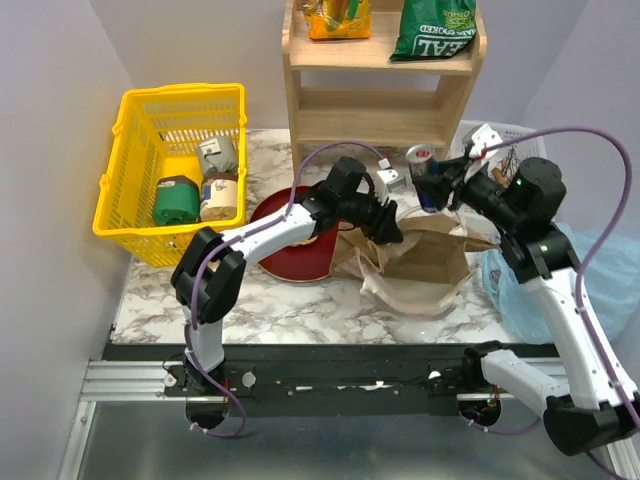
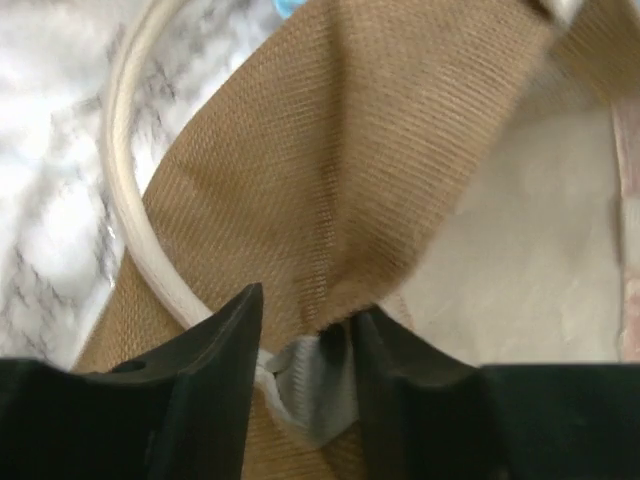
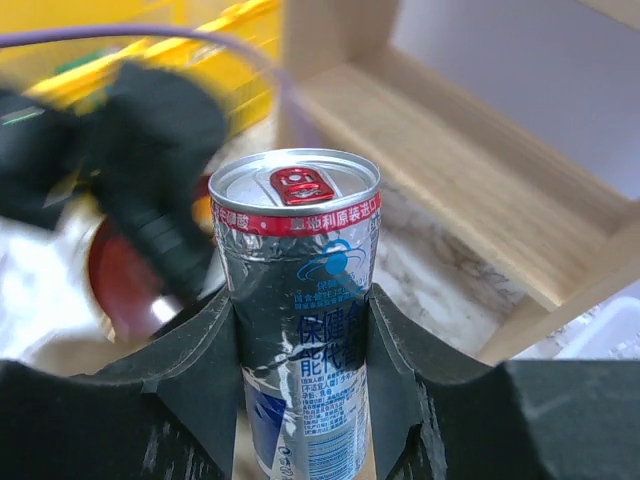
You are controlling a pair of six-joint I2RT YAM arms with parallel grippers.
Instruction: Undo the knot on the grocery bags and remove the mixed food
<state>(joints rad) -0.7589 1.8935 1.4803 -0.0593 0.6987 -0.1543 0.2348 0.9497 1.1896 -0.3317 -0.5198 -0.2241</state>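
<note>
The brown paper bag (image 1: 420, 255) lies open on the marble table. My left gripper (image 1: 388, 228) is opening at its near-left rim; in the left wrist view (image 2: 305, 345) the jaws are at the brown paper (image 2: 380, 150) beside a white cord handle (image 2: 128, 200). My right gripper (image 1: 432, 182) is shut on the red-blue drink can (image 1: 424, 165) and holds it upright above the bag's far edge, close to the shelf. The can (image 3: 298, 290) stands between the right gripper's (image 3: 300, 360) fingers. The light-blue plastic bag (image 1: 520, 290) lies at the right. A yellow-orange snack packet (image 1: 338, 18) and a dark-green chip bag (image 1: 432, 28) stand on the shelf.
A wooden shelf (image 1: 380, 100) stands at the back. A yellow basket (image 1: 140, 200) with jars and packs is at the left. A red plate (image 1: 290, 250) lies under the left arm. A white mesh tray (image 1: 500, 135) is at the back right.
</note>
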